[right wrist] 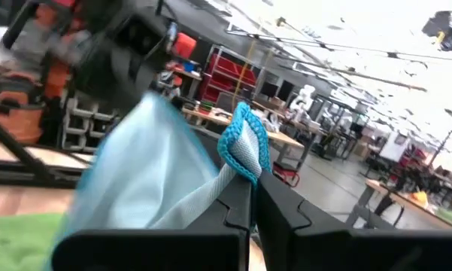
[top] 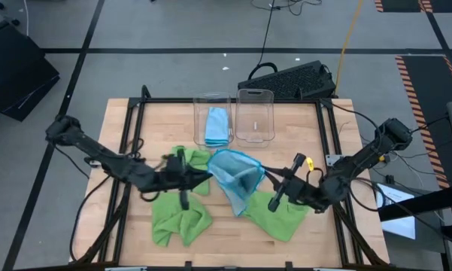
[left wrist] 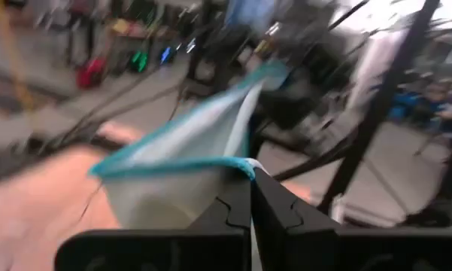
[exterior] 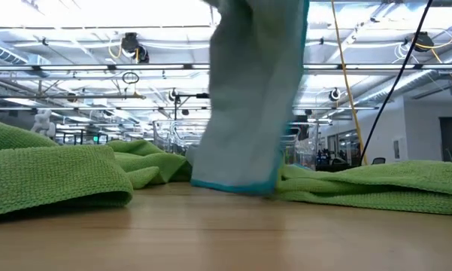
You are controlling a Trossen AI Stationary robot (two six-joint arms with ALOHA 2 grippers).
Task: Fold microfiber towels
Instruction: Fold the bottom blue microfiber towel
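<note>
The light blue towel (top: pixel 235 177) hangs between the left end effector (top: pixel 208 175) and right end effector (top: pixel 268 179), both clamping its corners.

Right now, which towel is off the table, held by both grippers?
The light blue towel at mid-table: the left gripper and right gripper each pinch an edge, so it hangs between them. The green towels lie rumpled; another blue one sits in a bin.

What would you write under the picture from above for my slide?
Both grippers, left and right, hold a blue towel up between them over the table.
</note>
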